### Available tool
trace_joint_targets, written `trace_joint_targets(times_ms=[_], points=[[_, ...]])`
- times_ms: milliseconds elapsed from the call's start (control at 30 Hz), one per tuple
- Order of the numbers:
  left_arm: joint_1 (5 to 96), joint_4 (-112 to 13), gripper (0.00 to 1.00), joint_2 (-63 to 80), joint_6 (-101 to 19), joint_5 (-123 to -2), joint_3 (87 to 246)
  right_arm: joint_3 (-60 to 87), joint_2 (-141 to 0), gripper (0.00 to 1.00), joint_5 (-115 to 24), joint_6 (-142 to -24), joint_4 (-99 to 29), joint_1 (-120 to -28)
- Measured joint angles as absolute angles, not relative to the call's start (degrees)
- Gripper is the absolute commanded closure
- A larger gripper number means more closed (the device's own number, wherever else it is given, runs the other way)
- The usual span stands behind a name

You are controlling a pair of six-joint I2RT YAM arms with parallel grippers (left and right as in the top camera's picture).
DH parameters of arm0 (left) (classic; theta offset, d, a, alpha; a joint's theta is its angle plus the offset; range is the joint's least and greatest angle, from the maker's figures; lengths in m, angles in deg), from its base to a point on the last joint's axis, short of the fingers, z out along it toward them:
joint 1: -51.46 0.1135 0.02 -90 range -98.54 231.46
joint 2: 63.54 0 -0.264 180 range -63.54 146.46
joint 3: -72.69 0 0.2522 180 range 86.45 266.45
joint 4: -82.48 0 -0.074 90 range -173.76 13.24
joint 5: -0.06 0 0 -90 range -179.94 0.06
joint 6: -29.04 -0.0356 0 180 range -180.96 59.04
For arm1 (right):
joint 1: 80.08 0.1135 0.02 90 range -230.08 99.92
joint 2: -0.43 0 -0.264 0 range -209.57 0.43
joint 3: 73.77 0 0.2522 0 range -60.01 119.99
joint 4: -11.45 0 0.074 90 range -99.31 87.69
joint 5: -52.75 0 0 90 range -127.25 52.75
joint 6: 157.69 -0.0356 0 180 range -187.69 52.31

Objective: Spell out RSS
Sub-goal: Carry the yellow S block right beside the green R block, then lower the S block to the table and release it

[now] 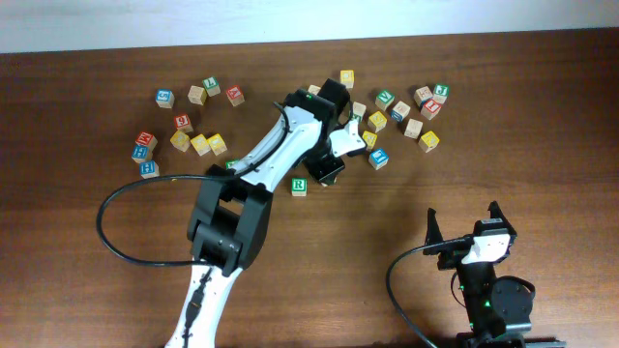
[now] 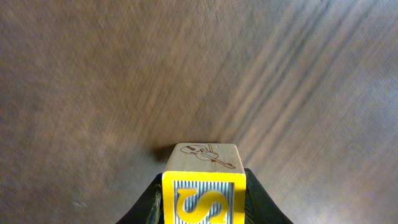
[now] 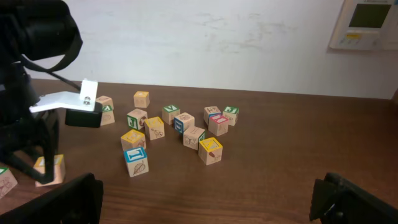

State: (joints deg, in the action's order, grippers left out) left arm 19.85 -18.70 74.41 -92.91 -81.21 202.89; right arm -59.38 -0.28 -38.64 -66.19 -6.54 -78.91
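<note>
**Yellow S in the left gripper beside the green R**

Near the front edge of the table (image 1: 542,116), toward its right corner, the right gripper (image 1: 464,222) hangs with its jaws spread wide and nothing between them. The right wrist view shows its two dark fingers (image 3: 62,199) far apart at the bottom corners of the picture.

Farther in, about midway between the front and far edges, the green "R" cube (image 1: 299,185) sits on the wood with its letter face up. Just to its right the left gripper (image 1: 329,172) points down at the table. Its jaws are closed on the yellow "S" cube (image 2: 204,196), with a dark finger (image 2: 264,208) close against each side. The S face is turned to the left wrist camera, and the plain wooden face beyond it carries a violin drawing. From overhead this cube is hidden under the gripper. In the right wrist view it shows low at the table between the fingers, and whether it touches the wood I cannot tell.

Beyond, toward the far edge, loose letter cubes lie in two groups. The left group (image 1: 200,145) holds blue, red, green and yellow faces. The right group (image 1: 414,128) has the same colours. Among them are several yellow-faced cubes, such as one (image 1: 429,141) at the right group's near side, but their letters are too small to read.
</note>
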Motion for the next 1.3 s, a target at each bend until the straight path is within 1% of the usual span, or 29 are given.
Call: trace_joint_targets(times_ms=[233, 367, 733, 933, 1033, 1100, 1300], points=[[19.74, -19.77, 0.78, 74.59, -94.41, -82.08, 202.52, -59.38, -0.28, 0.02, -38.64, -66.21, -6.54, -78.91], [19.74, -18.64, 0.74, 74.59, -94.44, -82.08, 202.52, -59.38, -0.28, 0.02, -38.64, -66.21, -6.54, -78.91], [19.41, -16.28, 0.76, 74.59, -94.46, -82.67, 202.52, -59.38, -0.28, 0.02, -38.64, -66.19, -6.54, -78.91], [17.29, -15.62, 0.78, 74.46, -95.59, -84.27, 202.52, -59.38, -0.28, 0.02, -38.64, -66.19, -6.54, -78.91], [16.18, -15.18, 0.75, 74.37, -96.14, -85.75, 202.52, -59.38, -0.28, 0.02, -38.64, -66.19, -6.54, -78.91], [15.81, -14.72, 0.69, 74.37, -96.53, -86.45, 202.5, -59.38, -0.28, 0.02, -38.66, -66.19, -6.54, -78.91], [15.65, -14.35, 0.66, 74.37, -97.02, -91.52, 201.41, -59.38, -0.28, 0.02, -38.66, -66.17, -6.54, -78.91]])
